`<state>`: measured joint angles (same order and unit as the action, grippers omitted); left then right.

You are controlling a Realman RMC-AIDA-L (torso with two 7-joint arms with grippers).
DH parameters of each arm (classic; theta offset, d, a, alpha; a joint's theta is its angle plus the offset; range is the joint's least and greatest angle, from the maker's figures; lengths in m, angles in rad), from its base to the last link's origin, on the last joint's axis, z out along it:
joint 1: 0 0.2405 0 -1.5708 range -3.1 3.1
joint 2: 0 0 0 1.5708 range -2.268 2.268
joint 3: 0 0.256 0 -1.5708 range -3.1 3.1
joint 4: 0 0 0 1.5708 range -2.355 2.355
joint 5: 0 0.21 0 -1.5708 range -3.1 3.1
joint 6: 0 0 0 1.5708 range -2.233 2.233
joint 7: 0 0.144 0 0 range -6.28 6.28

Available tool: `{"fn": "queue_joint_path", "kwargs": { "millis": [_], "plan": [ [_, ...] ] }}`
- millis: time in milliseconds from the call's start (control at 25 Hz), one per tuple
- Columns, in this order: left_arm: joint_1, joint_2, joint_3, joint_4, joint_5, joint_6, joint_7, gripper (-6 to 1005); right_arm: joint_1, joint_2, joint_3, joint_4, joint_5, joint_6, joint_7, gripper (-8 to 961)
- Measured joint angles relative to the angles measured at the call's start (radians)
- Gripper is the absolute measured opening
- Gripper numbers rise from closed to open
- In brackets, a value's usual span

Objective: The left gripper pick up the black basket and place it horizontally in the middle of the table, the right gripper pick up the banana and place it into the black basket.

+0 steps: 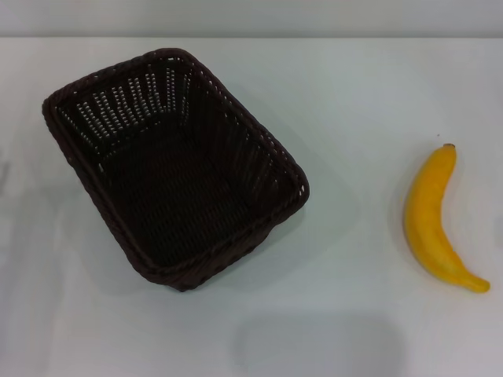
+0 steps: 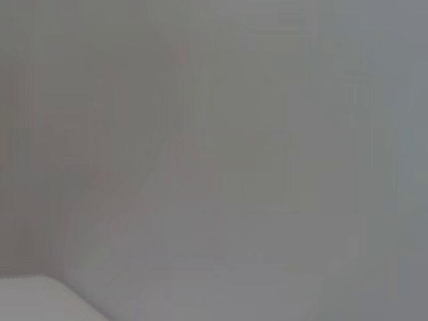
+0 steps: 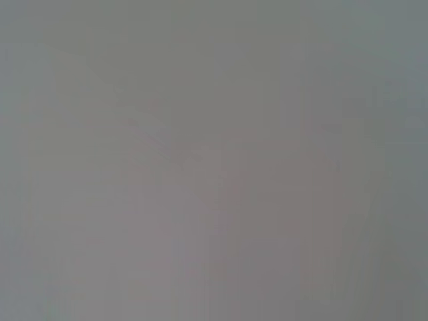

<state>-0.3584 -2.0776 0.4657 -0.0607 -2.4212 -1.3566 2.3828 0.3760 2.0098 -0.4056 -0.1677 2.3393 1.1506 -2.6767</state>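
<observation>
The black basket [image 1: 177, 169] sits on the white table [image 1: 354, 102] at the left, turned at an angle, open side up and empty. The banana [image 1: 435, 221] lies on the table at the far right, its dark stem end pointing away from me. Neither gripper shows in the head view. The left wrist view and the right wrist view show only plain grey surface, save for a pale edge at the lower left corner of the left one, with no fingers, basket or banana in them.
A faint grey shadow [image 1: 322, 345] lies on the table near the front edge, between basket and banana. The table's far edge [image 1: 251, 35] runs along the top of the head view.
</observation>
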Motion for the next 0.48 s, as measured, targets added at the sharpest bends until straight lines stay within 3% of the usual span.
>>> {"fn": "queue_joint_path", "kwargs": {
  "millis": [200,240,280,480],
  "plan": [
    [-0.004,0.031,0.047,0.345,0.308,0.245,-0.474,890,0.007,0.000,0.000,-0.001,0.000,0.001,0.000,875],
    [-0.020,0.060,0.069,0.418,0.429,0.293,-0.654,889,0.010,0.000,0.000,-0.001,0.000,0.001,0.000,874],
    [-0.024,0.069,0.074,0.431,0.451,0.298,-0.686,889,0.011,0.001,-0.001,-0.001,0.000,0.001,0.000,874],
    [-0.112,0.185,0.103,0.527,0.729,0.304,-0.963,889,0.021,0.001,-0.007,-0.001,0.000,0.001,0.001,874]
  ]
}}
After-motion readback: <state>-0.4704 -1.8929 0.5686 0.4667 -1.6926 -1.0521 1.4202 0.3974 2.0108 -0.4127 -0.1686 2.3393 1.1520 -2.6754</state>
